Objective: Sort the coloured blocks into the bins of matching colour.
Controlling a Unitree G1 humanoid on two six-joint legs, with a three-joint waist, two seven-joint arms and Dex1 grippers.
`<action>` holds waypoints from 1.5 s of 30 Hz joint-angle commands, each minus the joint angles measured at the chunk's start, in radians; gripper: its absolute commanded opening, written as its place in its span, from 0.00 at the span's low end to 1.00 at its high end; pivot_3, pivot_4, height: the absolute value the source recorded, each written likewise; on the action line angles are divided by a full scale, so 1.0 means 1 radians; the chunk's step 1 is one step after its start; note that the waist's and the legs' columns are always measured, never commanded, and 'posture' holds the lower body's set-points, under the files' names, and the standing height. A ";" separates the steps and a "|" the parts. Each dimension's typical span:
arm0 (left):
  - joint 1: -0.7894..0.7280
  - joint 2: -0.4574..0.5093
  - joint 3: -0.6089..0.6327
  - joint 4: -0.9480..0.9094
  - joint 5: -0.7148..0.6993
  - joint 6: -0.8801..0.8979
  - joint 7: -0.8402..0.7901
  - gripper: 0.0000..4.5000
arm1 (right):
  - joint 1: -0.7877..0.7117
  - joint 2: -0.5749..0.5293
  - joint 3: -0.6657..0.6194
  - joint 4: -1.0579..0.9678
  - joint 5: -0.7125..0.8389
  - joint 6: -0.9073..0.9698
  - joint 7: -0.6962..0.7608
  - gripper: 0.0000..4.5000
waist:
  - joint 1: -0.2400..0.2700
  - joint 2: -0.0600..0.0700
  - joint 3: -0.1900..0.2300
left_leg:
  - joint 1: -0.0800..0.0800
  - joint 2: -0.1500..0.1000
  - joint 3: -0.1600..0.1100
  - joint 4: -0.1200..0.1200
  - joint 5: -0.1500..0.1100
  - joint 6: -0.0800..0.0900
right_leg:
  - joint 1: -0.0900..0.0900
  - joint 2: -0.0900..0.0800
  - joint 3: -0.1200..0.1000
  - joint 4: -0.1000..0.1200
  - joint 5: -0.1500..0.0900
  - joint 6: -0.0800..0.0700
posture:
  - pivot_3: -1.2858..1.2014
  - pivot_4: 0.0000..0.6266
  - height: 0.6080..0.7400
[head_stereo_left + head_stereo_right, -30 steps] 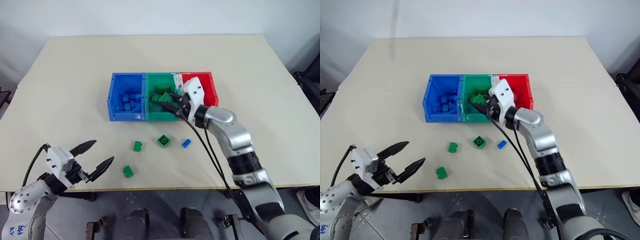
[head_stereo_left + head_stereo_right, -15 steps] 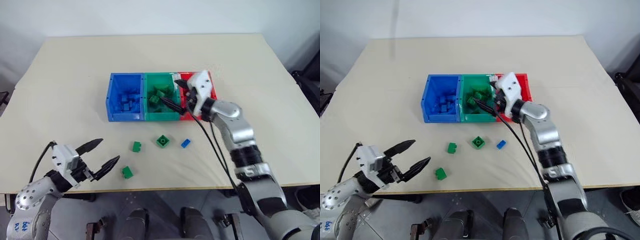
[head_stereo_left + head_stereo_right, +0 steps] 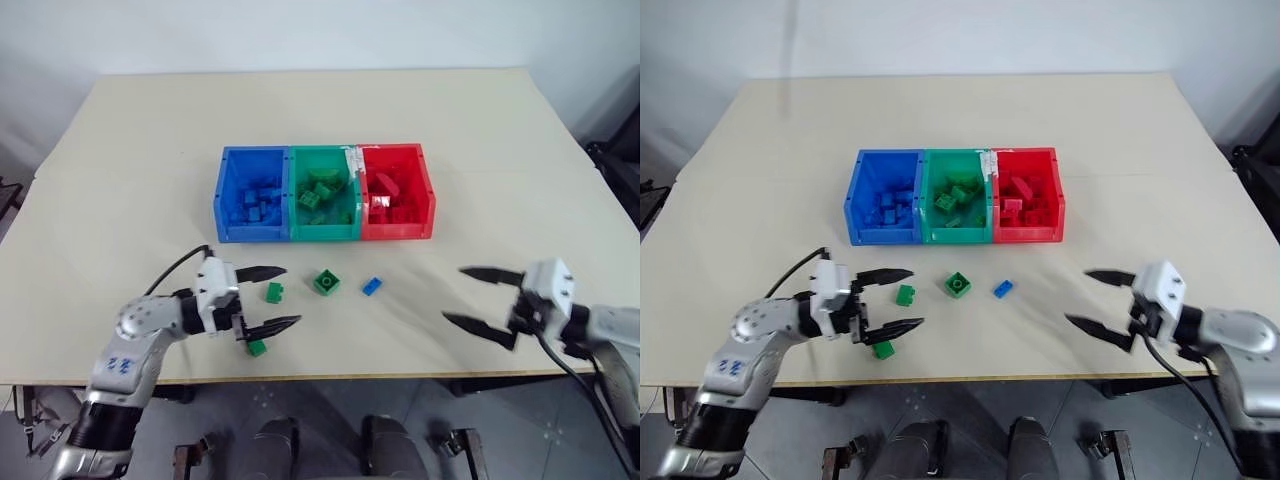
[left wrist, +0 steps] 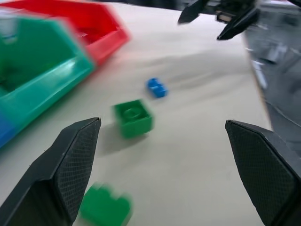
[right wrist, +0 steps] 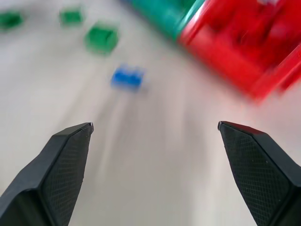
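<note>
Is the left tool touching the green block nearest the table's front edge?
Cannot tell. In the left eye view the left tool overlaps that green block, hiding any gap.

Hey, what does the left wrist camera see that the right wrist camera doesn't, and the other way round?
Left wrist, not right wrist: the right gripper, open, across the table.
Right wrist, not left wrist: a third green block, farthest from it.
Both: the blue block, the larger green block, another green block, the green bin and the red bin.

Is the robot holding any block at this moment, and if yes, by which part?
Nothing is held. The left gripper and the right gripper are both open and empty above the table.
</note>
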 commanded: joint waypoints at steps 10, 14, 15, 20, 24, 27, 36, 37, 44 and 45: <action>0.044 0.029 0.053 -0.023 -0.026 -0.002 -0.024 1.00 | -0.203 0.024 0.135 0.074 -0.019 0.003 0.037 0.99 | -0.007 0.000 0.000 | 0.004 0.001 -0.001 0.000 0.000 0.001 | -0.001 0.000 0.005 0.000 0.000 0.000 | 0.52 0.24 1.00; 0.140 0.057 0.121 -0.084 -0.041 0.010 0.009 1.00 | -0.380 0.049 0.290 0.155 -0.078 0.058 0.093 0.99 | -0.003 0.000 0.000 | 0.004 0.002 -0.001 0.001 -0.001 0.001 | -0.001 0.000 0.006 -0.001 0.000 0.000 | 0.52 0.24 1.00; 0.155 0.060 0.132 -0.096 -0.042 0.011 0.017 1.00 | -0.414 0.059 0.314 0.174 -0.089 0.066 0.097 0.99 | -0.003 0.000 0.000 | 0.004 0.003 -0.001 0.001 -0.001 0.001 | -0.001 -0.001 0.007 -0.001 0.000 0.001 | 0.52 0.24 1.00; 0.244 0.068 0.208 -0.173 -0.053 0.024 0.075 1.00 | -0.610 0.141 0.459 0.364 -0.201 0.003 0.154 0.99 | -0.001 0.000 0.000 | 0.004 0.004 -0.002 0.001 -0.001 0.001 | -0.001 -0.001 0.007 -0.001 0.000 0.000 | 0.52 0.24 1.00; 0.273 0.066 0.222 -0.208 -0.057 0.037 0.097 1.00 | -0.701 0.188 0.513 0.496 -0.261 -0.079 0.190 0.99 | 0.001 0.000 0.000 | 0.004 0.004 -0.002 0.000 -0.001 0.001 | -0.002 -0.001 0.007 -0.001 0.000 0.000 | 0.52 0.24 1.00; 0.282 0.063 0.224 -0.223 -0.060 0.043 0.109 1.00 | -0.750 0.231 0.532 0.563 -0.282 -0.105 0.200 0.99 | -0.004 0.000 0.000 | 0.004 0.003 -0.002 0.000 -0.001 0.001 | -0.002 -0.001 0.007 -0.001 0.000 0.000 | 0.52 0.24 1.00; 0.262 0.065 0.207 -0.223 -0.066 0.055 0.119 1.00 | -0.771 0.249 0.548 0.611 -0.303 -0.086 0.246 0.78 | -0.005 0.000 0.000 | 0.004 0.004 -0.001 0.000 -0.001 0.000 | -0.002 0.000 0.007 -0.001 0.000 0.000 | 0.52 0.24 1.00; 0.258 0.067 0.208 -0.219 -0.067 0.057 0.117 1.00 | -0.760 0.242 0.547 0.592 -0.296 -0.070 0.255 0.69 | -0.004 0.000 0.000 | 0.004 0.004 -0.001 0.000 -0.001 0.000 | -0.002 0.000 0.007 -0.001 0.000 0.000 | 0.52 0.24 1.00; 0.258 0.066 0.222 -0.204 -0.072 0.052 0.112 1.00 | -0.710 0.216 0.516 0.502 -0.263 -0.031 0.258 0.16 | -0.004 0.000 0.000 | 0.004 0.003 -0.002 0.000 -0.002 0.000 | -0.002 0.000 0.007 -0.001 0.000 0.000 | 0.52 0.24 1.00; 0.262 0.062 0.229 -0.204 -0.073 0.050 0.119 1.00 | -0.705 0.216 0.509 0.484 -0.254 -0.022 0.256 0.09 | -0.004 0.000 0.000 | 0.004 0.003 -0.001 0.000 -0.002 0.000 | -0.002 0.000 0.007 -0.001 0.000 0.000 | 0.52 0.24 1.00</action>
